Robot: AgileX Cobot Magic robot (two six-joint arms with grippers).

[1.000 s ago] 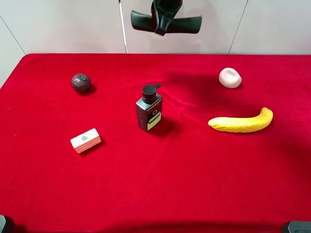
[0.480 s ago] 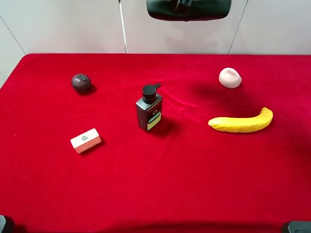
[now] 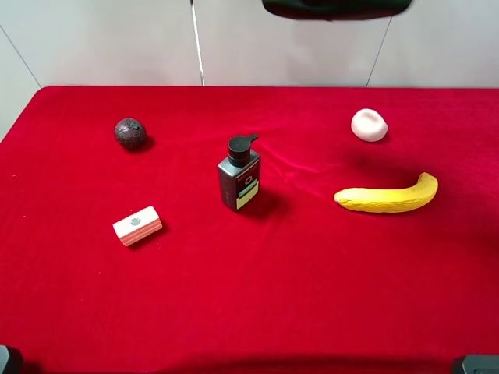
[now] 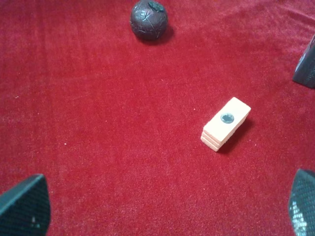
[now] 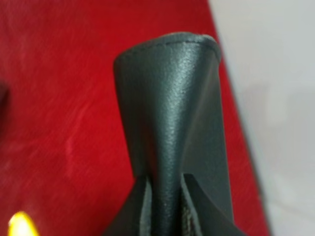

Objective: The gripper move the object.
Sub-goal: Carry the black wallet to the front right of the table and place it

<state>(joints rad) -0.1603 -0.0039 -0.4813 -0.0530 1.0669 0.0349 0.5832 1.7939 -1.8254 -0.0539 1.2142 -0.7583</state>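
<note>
The object (image 3: pixel 335 8), a long flat black pouch, hangs high above the table's far edge, cut off by the top of the exterior view. In the right wrist view the object (image 5: pixel 172 108) stands up from between the fingers of my right gripper (image 5: pixel 166 216), which is shut on it and pinches its middle into a fold. The right gripper itself is outside the exterior view. My left gripper (image 4: pixel 162 211) is open, with only its two meshed fingertips (image 4: pixel 24 206) showing, wide apart above the red cloth and nothing between them.
On the red cloth table (image 3: pixel 312 296) stand a dark pump bottle (image 3: pixel 239 174), a banana (image 3: pixel 387 196), a white rounded lump (image 3: pixel 369 125), a dark ball (image 3: pixel 130 132) and a pink-and-white block (image 3: pixel 137 225). The left wrist view shows the ball (image 4: pixel 148 19) and the block (image 4: pixel 226 123).
The pouch has risen and shifted right, now mostly cut off at the exterior view's top edge. The right gripper holding it has left that view. Nothing on the table moved.
</note>
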